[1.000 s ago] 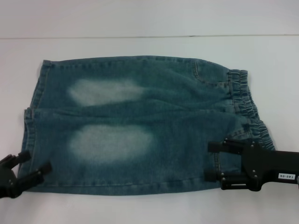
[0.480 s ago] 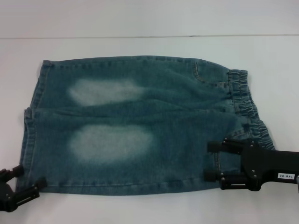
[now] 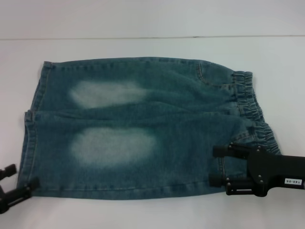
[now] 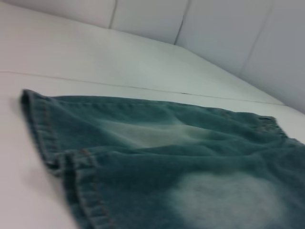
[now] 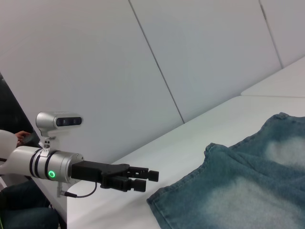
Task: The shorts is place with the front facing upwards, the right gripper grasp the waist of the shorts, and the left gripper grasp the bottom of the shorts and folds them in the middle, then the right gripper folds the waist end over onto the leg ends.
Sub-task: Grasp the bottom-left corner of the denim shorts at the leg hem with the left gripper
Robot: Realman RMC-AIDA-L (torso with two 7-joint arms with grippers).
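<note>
Shorts [image 3: 143,129] lie flat on the white counter [image 3: 143,24], front up, lengthwise across the head view: waist [image 3: 252,107] toward the robot's right, leg ends [image 3: 31,129] toward its left. Two pale oval patches mark the legs, one on the far leg [image 3: 107,93] and one on the near leg [image 3: 113,146].

Right claw [image 3: 215,165]: over the near corner of the shorts at the waist end, just inward of the ruffled band. Its two fingers are apart, one above the other in the head view, with denim showing between and around them; they are not clamped on the cloth. The black arm with its white label [image 3: 290,181] runs off toward the robot's right.

Left claw [image 3: 18,179]: at the near corner of the leg ends, beside the hem. Its fingers are spread; the tip of the nearer one touches or just overlaps the hem corner, and which of the two cannot be told. In the right wrist view the left claw [image 5: 143,180] appears on its silver wrist [image 5: 47,169] with a green light, fingers apart, near the hem corner of the shorts [image 5: 238,191] with no cloth held.

Left wrist view: the stitched hems [image 4: 62,157] of both legs in the foreground, the near leg's hem lapping the far one, with both faded patches and bare counter [image 4: 95,57] beyond.
</note>
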